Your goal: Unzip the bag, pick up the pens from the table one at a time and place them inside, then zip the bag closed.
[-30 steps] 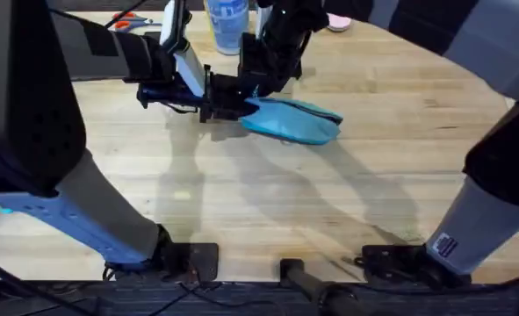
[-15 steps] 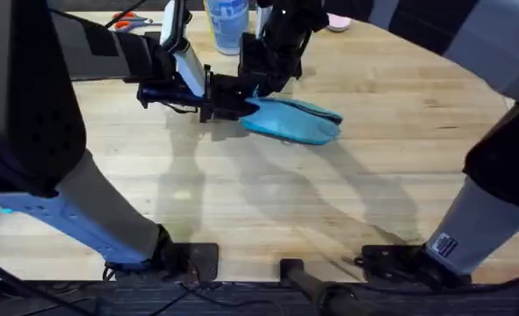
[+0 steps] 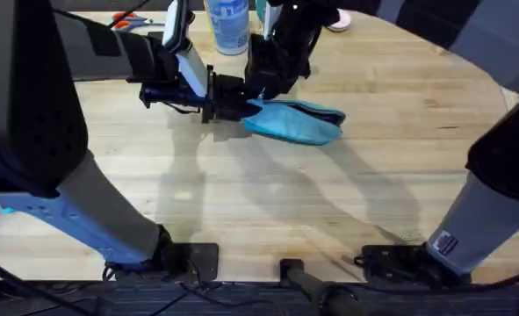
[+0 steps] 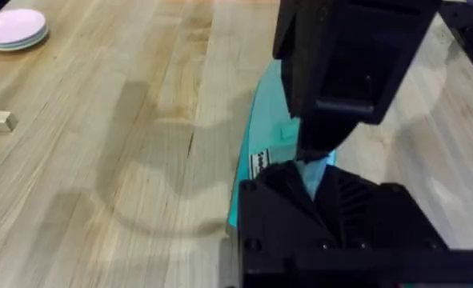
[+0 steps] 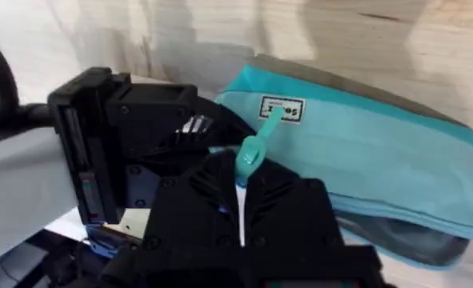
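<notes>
Bag (image 3: 294, 121) end clamped in left claw (image 3: 234, 99); right claw (image 5: 242, 186) seemingly pinching pull tab (image 5: 252, 149).

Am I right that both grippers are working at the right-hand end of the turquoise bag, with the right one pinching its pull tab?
Not quite: both grippers work at the bag's left end, as the overhead view shows. The right gripper does pinch the pull tab, beside the left gripper.

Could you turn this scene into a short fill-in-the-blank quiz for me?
1. The pouch held above the table is coloured ____.
2. The right claw pinches the pouch's zipper ____.
3. The left claw grips the pouch at one ____.
4. The pink plate rests on the ____.

Missing words: turquoise; pull tab; end; table
</notes>
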Tool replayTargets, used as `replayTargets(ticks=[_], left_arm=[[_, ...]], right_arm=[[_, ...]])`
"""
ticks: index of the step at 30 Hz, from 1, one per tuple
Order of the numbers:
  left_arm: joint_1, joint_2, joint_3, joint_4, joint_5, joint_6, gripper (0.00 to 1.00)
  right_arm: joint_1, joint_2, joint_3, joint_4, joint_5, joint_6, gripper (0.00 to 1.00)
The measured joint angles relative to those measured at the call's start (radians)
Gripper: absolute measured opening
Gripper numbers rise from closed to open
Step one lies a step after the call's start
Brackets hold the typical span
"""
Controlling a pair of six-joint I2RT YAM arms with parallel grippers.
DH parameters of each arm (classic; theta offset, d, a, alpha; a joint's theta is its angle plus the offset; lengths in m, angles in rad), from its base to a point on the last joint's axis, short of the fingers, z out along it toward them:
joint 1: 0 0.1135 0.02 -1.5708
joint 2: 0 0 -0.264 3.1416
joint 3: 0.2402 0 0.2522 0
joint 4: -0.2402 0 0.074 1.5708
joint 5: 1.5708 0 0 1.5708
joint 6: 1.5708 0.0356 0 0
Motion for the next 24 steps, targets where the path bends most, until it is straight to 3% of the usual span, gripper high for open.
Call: replayTargets(ticks=[16, 24], left_arm=[[-0.007, 0.0, 0.0, -0.003, 0.007, 0.0, 0.044], [-0.014, 0.0, 0.0, -0.003, 0.054, -0.005, 0.044]], right_arm=[[-0.041, -0.003, 0.0, -0.03, -0.048, -0.067, 0.031], [-0.074, -0.034, 0.0, -0.062, -0.07, -0.093, 0.031]])
